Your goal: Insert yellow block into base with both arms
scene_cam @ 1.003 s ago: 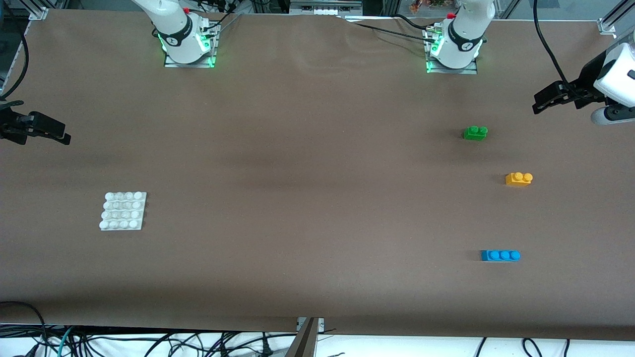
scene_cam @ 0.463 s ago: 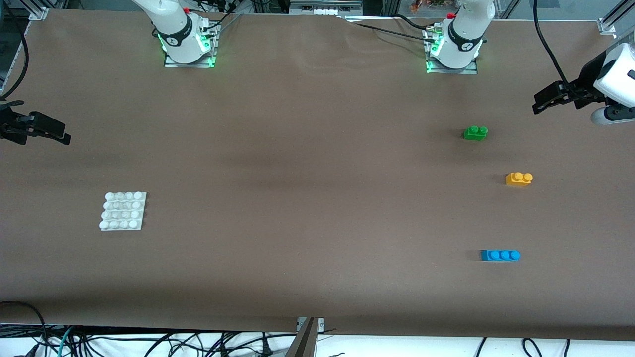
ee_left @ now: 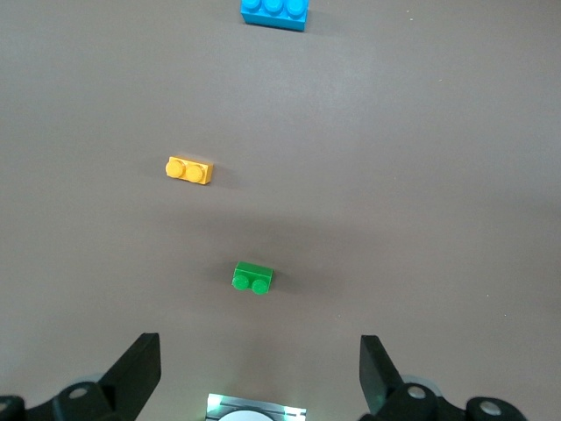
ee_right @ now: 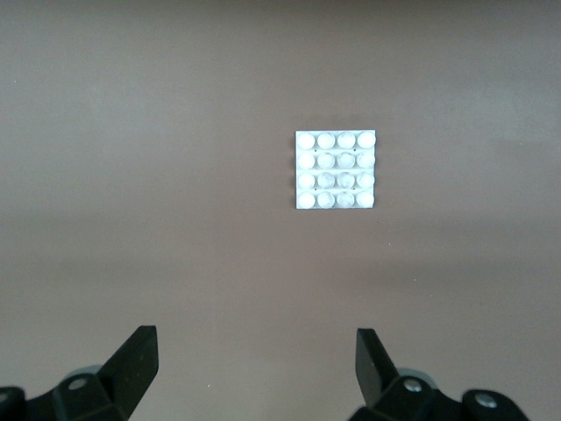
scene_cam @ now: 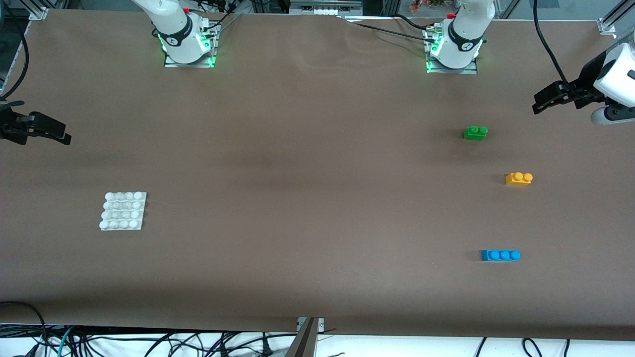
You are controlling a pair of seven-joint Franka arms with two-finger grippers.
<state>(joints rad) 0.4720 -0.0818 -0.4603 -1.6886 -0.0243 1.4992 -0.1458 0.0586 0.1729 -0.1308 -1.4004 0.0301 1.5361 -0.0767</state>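
The yellow block (scene_cam: 518, 178) (ee_left: 189, 169) lies on the brown table toward the left arm's end, studs up. The white studded base (scene_cam: 123, 210) (ee_right: 336, 169) rests flat toward the right arm's end. My left gripper (scene_cam: 537, 105) (ee_left: 259, 364) hangs open high over the table's edge at the left arm's end, holding nothing. Over the table's edge at the right arm's end, my right gripper (scene_cam: 63, 138) (ee_right: 256, 360) is also up in the air, open and empty. Both are well apart from the block and the base.
A green two-stud brick (scene_cam: 475, 132) (ee_left: 252, 278) lies farther from the front camera than the yellow block. A blue three-stud brick (scene_cam: 500, 255) (ee_left: 274, 11) lies nearer to it. The arm bases (scene_cam: 187, 47) (scene_cam: 452, 52) stand along the table's back edge.
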